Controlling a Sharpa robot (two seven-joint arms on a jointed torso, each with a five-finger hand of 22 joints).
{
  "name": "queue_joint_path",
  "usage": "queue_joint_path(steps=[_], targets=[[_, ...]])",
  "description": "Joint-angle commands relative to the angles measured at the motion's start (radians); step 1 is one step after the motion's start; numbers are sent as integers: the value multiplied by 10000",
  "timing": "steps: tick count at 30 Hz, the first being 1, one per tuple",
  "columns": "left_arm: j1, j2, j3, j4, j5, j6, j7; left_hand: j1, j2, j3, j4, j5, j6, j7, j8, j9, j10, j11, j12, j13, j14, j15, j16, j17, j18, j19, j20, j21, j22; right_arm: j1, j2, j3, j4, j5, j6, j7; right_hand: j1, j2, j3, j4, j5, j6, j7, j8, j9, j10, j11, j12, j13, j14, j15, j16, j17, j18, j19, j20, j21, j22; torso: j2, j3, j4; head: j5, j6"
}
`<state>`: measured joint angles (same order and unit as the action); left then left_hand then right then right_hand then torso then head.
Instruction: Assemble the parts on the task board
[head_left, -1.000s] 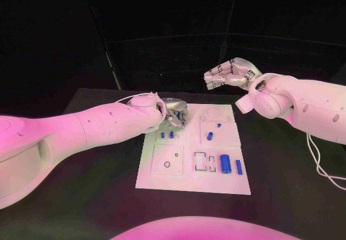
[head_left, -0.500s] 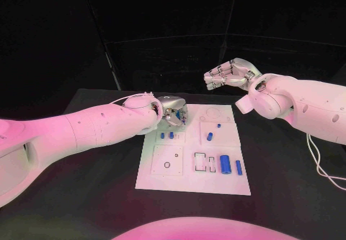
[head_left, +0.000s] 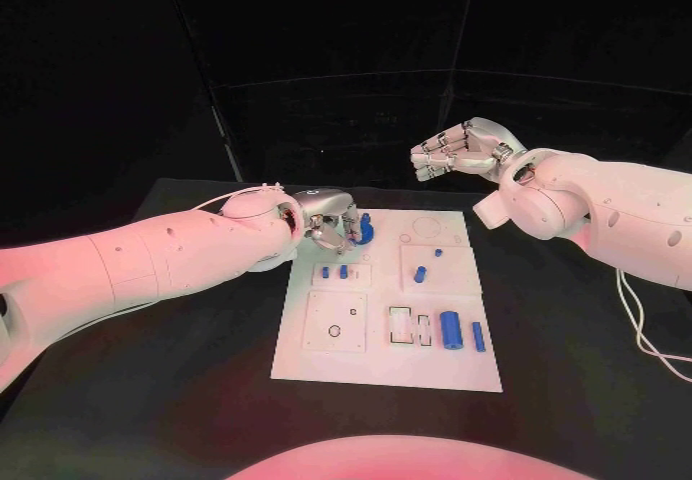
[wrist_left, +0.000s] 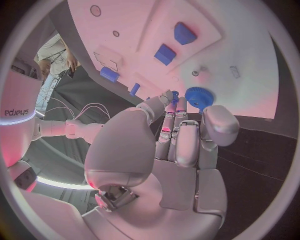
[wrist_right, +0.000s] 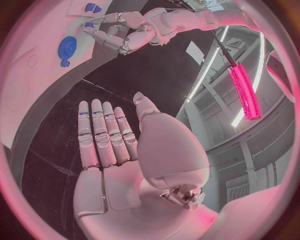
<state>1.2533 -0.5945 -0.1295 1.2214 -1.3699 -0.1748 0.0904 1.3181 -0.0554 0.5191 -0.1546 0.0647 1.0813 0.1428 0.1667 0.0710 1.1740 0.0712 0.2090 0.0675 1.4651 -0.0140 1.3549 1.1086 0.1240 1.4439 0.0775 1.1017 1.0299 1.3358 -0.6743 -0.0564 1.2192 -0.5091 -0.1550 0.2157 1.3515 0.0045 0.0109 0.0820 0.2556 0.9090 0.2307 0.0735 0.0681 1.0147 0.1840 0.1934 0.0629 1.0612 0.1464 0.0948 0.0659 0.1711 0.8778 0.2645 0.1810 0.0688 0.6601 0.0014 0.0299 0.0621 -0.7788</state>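
Note:
The white task board (head_left: 387, 366) lies in the middle of the black table. A blue gear (head_left: 364, 232) sits at its far left corner, also seen as the gear (wrist_left: 199, 96) and the gear (wrist_right: 67, 48). My left hand (head_left: 329, 224) hovers just left of the gear, its fingertips (wrist_left: 170, 98) close beside it and its curled fingers holding a small blue piece. Two small blue pieces (head_left: 335, 270) lie nearer than the gear. My right hand (head_left: 459, 147) is raised behind the board's far right, palm (wrist_right: 119, 170) bare and fingers straight.
More blue parts lie on the board: a peg (head_left: 420, 271), a small stud (head_left: 438, 251), a thick cylinder (head_left: 450, 328) and a thin rod (head_left: 477, 335) at the near right. Empty cut-outs (head_left: 408, 324) sit beside them. Black table surrounds the board.
My left hand has drawn back slightly to the left over the board's far left corner, uncovering the blue gear there. The right hand has stayed raised in place.

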Motion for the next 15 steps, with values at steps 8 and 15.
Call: queue_joint_path(steps=[8,15], targets=[[-27,-361,11,27,119,67,-28,-38,-70,45,-6,37,48,-2,-38,-7,63,-18,-33,9,254,-41,58,22,-161,56,7,57,39,3,-26,7,13,8,68,118,-29,108,-64,22,44,-47,160,38,8,-63,11,64,3,-64,6,50,-13,120,69,12,-46,-6,6,0,-19,69,3],[-91,-344,9,-132,155,232,-249,-61,-111,48,-13,29,66,-3,-58,-6,91,-16,-82,12,253,-39,63,16,-159,49,9,55,42,-4,-33,7,13,8,69,113,-29,108,-64,22,44,-47,160,38,8,-63,11,64,3,-64,6,50,-13,120,69,12,-46,-6,7,6,-22,93,4]])
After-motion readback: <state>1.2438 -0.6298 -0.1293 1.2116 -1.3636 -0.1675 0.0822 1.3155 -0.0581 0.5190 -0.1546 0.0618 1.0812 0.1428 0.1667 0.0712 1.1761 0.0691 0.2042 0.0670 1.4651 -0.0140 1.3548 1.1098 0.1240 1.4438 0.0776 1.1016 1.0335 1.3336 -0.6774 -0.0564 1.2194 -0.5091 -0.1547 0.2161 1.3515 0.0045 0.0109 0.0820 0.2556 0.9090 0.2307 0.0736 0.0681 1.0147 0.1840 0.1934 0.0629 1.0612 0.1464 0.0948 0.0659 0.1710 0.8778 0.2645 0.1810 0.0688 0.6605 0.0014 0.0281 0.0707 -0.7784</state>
